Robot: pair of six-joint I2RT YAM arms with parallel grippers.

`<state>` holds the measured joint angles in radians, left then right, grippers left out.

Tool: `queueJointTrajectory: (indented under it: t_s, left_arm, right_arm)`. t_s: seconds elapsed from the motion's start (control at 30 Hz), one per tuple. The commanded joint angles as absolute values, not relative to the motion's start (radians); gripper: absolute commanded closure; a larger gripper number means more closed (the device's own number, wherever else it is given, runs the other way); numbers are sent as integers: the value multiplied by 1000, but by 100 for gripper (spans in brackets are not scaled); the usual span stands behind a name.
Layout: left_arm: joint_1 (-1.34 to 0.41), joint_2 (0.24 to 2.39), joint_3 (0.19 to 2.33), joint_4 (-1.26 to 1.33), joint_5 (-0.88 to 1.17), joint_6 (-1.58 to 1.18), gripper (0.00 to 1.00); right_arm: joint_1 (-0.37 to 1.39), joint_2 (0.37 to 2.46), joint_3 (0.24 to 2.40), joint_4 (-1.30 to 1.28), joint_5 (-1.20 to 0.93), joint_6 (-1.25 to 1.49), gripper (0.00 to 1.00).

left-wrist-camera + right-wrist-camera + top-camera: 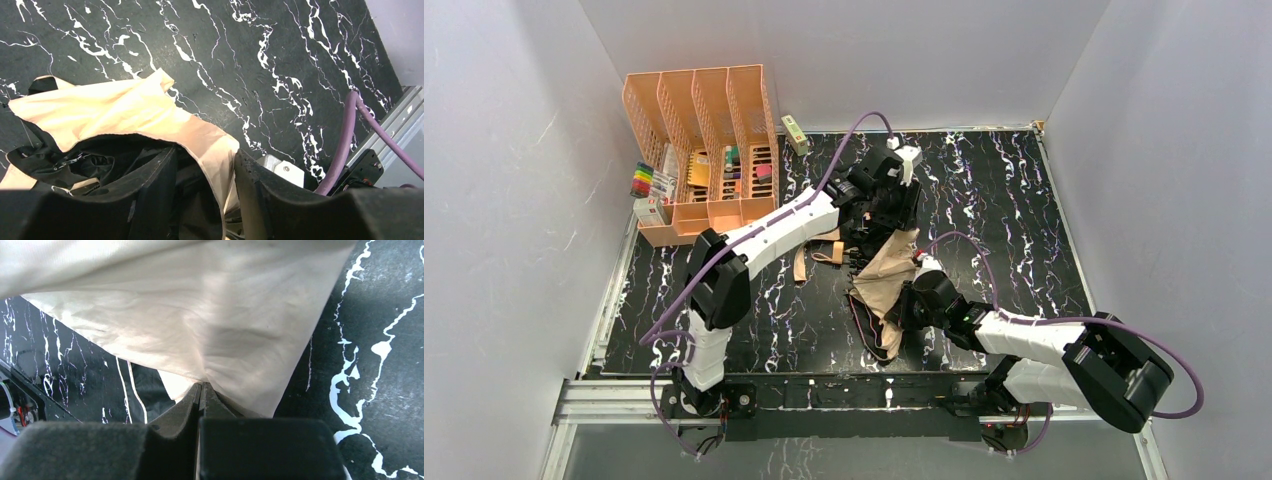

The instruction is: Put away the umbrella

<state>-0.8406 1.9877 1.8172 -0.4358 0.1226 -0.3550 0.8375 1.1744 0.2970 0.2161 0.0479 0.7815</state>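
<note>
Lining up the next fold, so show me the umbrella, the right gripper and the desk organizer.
umbrella (886,266): top external view, on its tan canopy fabric.
right gripper (201,388): right wrist view, where its tips pinch the fabric.
desk organizer (749,105): top external view, on a slotted divider wall.

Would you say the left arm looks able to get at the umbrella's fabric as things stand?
Probably yes: the left gripper hangs right over the umbrella, a peach fold lying between its parted fingers, nothing in between. The right gripper pinches another edge.
</note>
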Motion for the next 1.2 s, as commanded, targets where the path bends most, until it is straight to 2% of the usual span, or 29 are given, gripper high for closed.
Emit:
queueJointTrajectory:
  t_s: [0.0,0.07,0.23,0.37,0.73,1.17]
  left_arm:
    - [-821,1993,1877,-469,166,-349,62]
    - [-813,1995,1879,-469,173,-350,72]
    - [-793,1971,1859,-472,190,-349,84]
    - [-770,1917,1830,-450,233,-366,100]
    - [-748,1621,1678,-273,203,-536,100]
    - [-810,1299,1204,-16,203,-732,100]
  right_arm:
    - [837,1215,245,95,64,774,93]
    - [838,1216,245,95,64,775,93]
    - [838,1215,245,94,67,778,94]
    - [838,1221,245,91,73,789,94]
    - [837,1308,265,157,49,861,100]
    - [838,1388,308,265,6,892,99]
